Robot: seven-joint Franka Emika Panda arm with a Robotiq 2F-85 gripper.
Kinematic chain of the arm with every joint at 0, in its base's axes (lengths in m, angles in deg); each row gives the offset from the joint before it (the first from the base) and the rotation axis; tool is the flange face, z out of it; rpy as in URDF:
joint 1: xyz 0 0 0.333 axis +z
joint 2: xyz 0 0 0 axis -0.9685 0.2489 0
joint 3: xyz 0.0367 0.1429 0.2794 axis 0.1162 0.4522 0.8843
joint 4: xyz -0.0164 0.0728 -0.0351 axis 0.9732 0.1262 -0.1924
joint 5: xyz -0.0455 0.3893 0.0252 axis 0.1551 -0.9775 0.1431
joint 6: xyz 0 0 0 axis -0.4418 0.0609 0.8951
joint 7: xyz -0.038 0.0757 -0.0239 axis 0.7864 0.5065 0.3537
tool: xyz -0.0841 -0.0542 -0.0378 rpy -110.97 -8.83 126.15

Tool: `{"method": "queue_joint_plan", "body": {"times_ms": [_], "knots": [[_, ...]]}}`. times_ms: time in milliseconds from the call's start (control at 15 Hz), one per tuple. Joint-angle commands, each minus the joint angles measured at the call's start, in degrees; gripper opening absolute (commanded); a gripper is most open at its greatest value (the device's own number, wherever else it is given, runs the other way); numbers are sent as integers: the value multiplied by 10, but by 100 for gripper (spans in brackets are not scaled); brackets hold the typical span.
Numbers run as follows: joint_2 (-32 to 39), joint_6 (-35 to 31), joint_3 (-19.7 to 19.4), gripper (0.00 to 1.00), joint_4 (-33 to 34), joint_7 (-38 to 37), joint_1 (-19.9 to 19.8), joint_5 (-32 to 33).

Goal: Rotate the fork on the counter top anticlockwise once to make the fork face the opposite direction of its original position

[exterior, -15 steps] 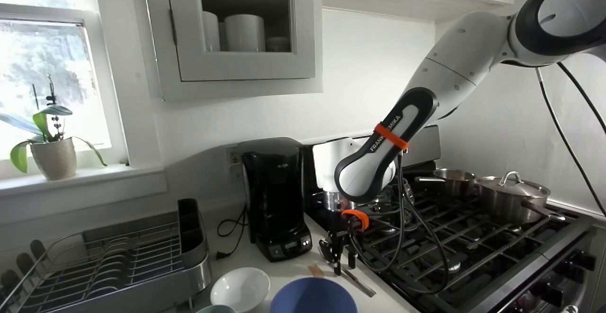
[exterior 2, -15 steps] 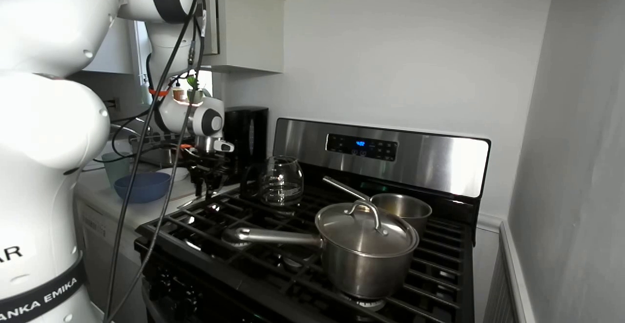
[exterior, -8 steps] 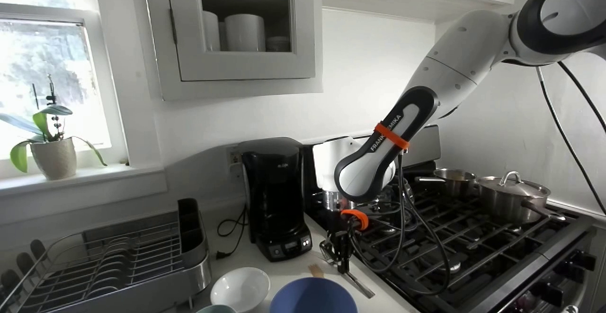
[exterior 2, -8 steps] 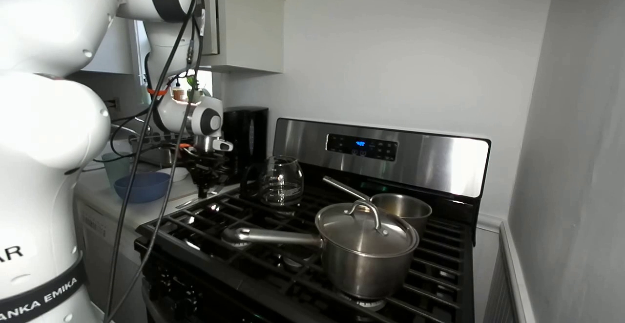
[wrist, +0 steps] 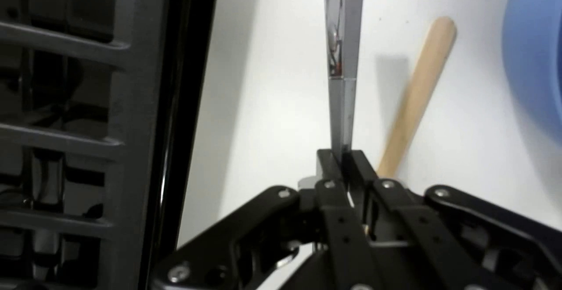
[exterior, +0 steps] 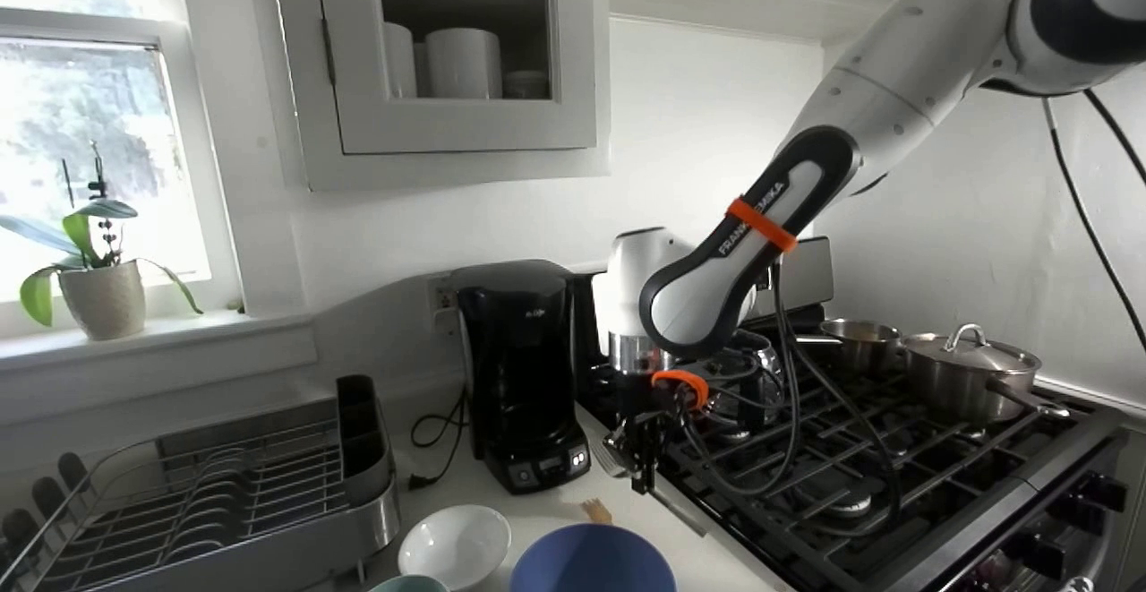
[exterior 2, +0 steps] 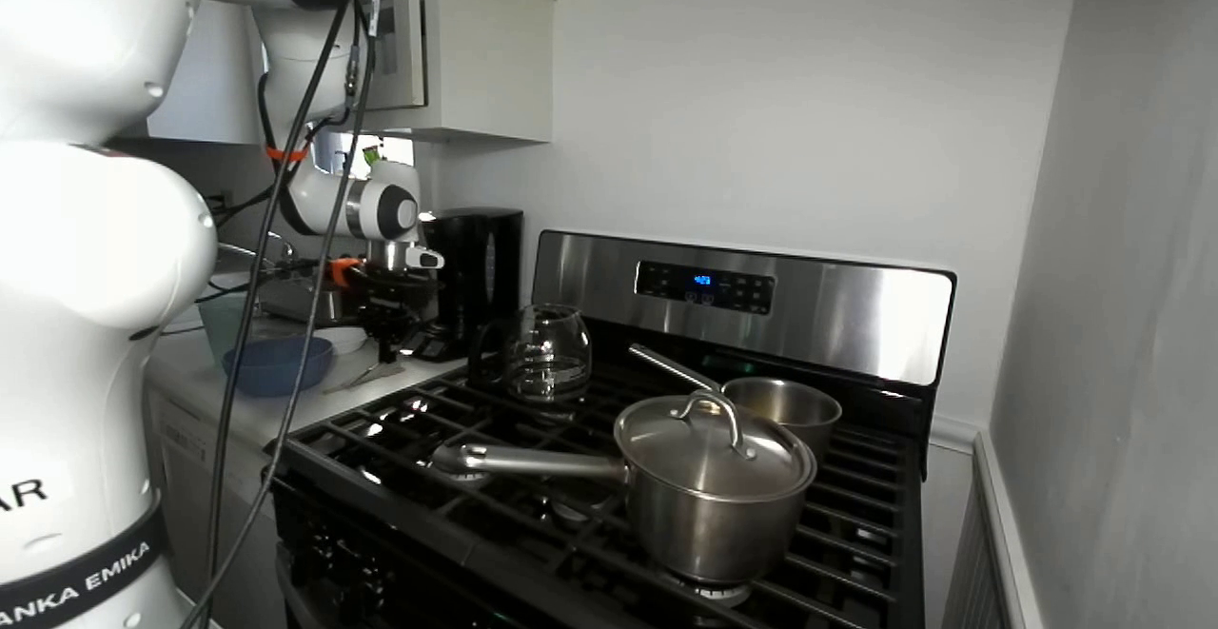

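Note:
The fork is a slender silver metal utensil. Its handle [exterior: 679, 511] slants down toward the stove edge in an exterior view, and a slotted, tine-like head shows on the far side of my fingers. My gripper [exterior: 641, 486] is shut on the fork and holds it a little above the white counter top [exterior: 542, 510]. In the wrist view the fork's handle [wrist: 344, 62] runs straight up from my closed fingertips [wrist: 341, 156]; its head is hidden beneath the gripper. My gripper also shows dark in an exterior view [exterior 2: 388, 353], where the fork is hard to make out.
A wooden utensil [wrist: 417, 92] with a tined end [exterior: 595, 510] lies beside the fork. A blue bowl [exterior: 594, 563] and a white bowl [exterior: 455, 545] stand close. The coffee maker [exterior: 524, 377] is behind. The black stove grates [wrist: 61, 141] border the counter; a lidded pot [exterior 2: 714, 505] and carafe [exterior 2: 547, 363] stand there.
One second ago my fingers were apart around the fork on the counter. Half a second ago they were closed on it. Now the gripper has risen with the fork in it.

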Motion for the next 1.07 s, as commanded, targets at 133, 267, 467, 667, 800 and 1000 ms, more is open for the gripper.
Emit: {"method": "queue_joint_plan", "body": {"times_ms": [133,267,467,667,800,1000], "knots": [[-110,72,35,3,-69,165,-43,15],[-129,110,38,3,-69,201,-42,37],[-140,134,50,3,-58,259,-40,66],[-132,122,63,3,-53,306,-36,103],[-127,113,70,3,-51,343,-36,127],[-124,67,76,3,-57,393,-39,162]]}}
